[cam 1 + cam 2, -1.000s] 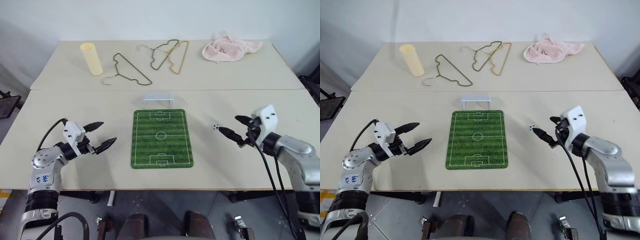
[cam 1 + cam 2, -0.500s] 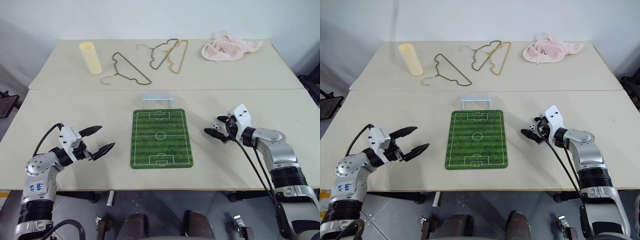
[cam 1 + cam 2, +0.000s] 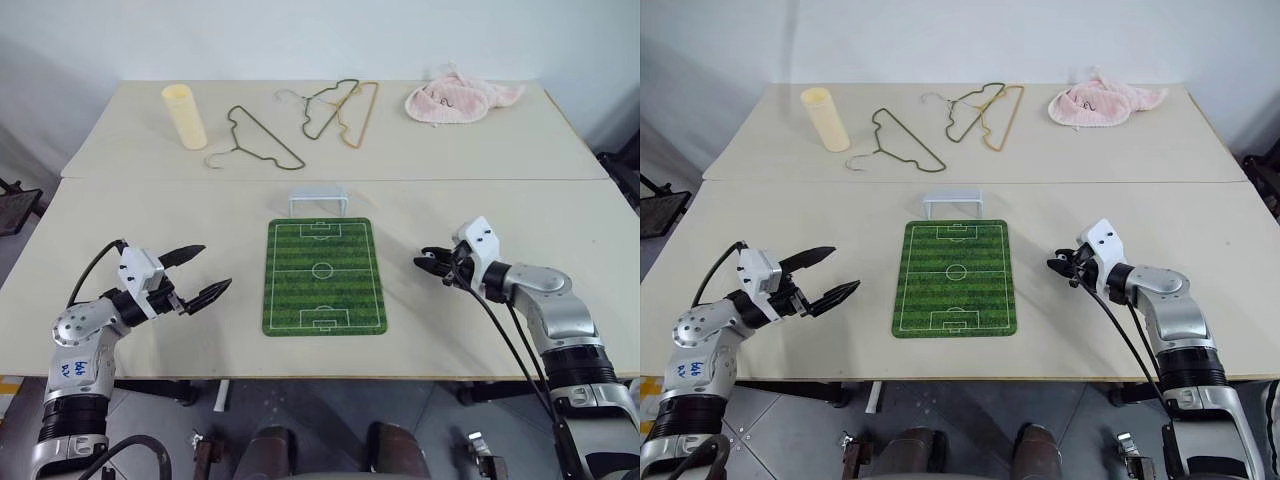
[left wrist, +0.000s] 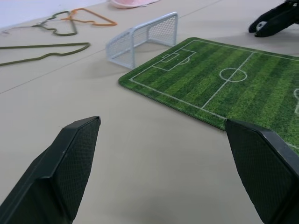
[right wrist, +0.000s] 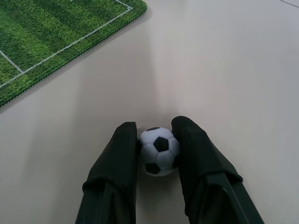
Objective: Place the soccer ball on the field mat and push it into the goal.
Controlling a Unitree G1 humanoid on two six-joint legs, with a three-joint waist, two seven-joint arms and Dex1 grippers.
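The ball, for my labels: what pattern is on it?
White with black patches; the soccer ball shows best in the right wrist view.

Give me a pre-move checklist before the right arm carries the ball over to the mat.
1. Ball in grip: ok. The soccer ball sits between the two fingers of the right hand, both pressed against its sides.
2. Ball off the table: cannot tell; it looks at or near the tabletop.
3. Landing zone: ok. The field mat lies flat with nothing on it.
4. Goal in place: ok. The goal stands upright at the mat's far end, mouth facing the pitch.
5. Left hand clear: ok. It is open, on the mat's other side, holding nothing.
6. Path to mat: ok. Bare table between ball and mat edge.
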